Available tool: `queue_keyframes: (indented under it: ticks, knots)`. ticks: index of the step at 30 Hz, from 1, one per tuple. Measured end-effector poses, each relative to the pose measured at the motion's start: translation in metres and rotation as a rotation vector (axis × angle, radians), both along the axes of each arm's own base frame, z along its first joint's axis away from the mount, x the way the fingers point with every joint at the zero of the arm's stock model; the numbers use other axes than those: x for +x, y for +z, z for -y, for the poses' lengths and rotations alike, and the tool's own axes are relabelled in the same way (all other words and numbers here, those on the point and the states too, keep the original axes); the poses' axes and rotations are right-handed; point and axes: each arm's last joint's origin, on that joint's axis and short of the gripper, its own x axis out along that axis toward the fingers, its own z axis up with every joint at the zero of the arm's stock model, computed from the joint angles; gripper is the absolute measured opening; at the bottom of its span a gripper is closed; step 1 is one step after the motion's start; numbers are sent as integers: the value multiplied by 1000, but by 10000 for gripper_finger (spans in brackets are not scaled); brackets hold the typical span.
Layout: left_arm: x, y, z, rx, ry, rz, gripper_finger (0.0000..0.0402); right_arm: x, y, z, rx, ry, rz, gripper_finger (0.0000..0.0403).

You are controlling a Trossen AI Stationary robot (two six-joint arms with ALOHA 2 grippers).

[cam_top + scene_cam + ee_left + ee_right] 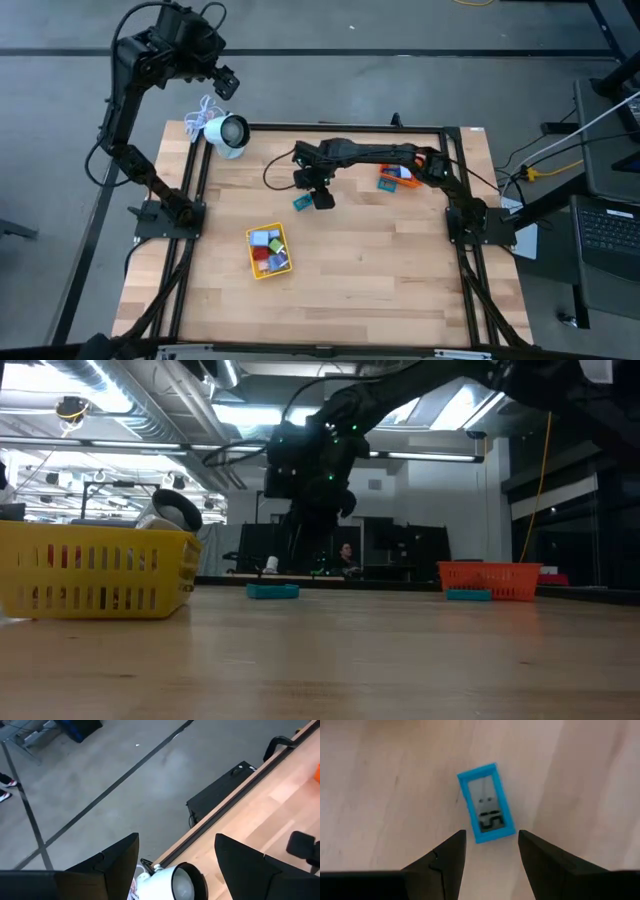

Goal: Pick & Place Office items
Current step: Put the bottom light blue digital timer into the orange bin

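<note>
My right pincer [490, 852] hung open over a little blue clock [486, 810] on the wooden table [380, 795], not touching it.

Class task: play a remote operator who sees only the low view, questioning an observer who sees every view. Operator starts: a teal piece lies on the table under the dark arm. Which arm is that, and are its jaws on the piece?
Observer: The right arm. Its gripper hangs open above the blue piece, not touching.
Operator: What is the piece?
Observer: A blue frame around a grey face with dark marks.
Operator: Where's the left arm?
Observer: Raised beyond the table's far left corner, left gripper open above the white round device.
</note>
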Motion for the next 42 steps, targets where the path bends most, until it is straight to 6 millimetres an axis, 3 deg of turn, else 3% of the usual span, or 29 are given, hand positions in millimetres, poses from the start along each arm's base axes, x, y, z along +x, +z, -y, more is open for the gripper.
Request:
queue_keyframes:
  ticks: [14,17,21,26,31,36,39,42]
  knots:
    - [8,-11,-6,-64,-25,-9,255,10,0,-15,-68,30,43,187]
    - [16,-18,-11,-105,-60,-47,255,16,23,-13,-59,-11,74,187]
    - [19,-16,-24,-37,-72,-18,255,16,73,-6,-117,-43,119,187]
    - [4,-21,-38,-123,-19,47,251,-11,117,38,-171,-187,120,187]
    - [36,-71,-65,-214,-88,34,241,-58,168,78,-146,-390,167,188]
    - [58,-134,-88,-313,-127,179,240,-108,227,93,-161,-484,319,188]
    - [77,-183,-82,-426,-169,148,239,-138,257,95,-171,-553,391,188]
    - [99,-219,-59,-475,-243,105,239,-165,284,89,-179,-588,469,188]
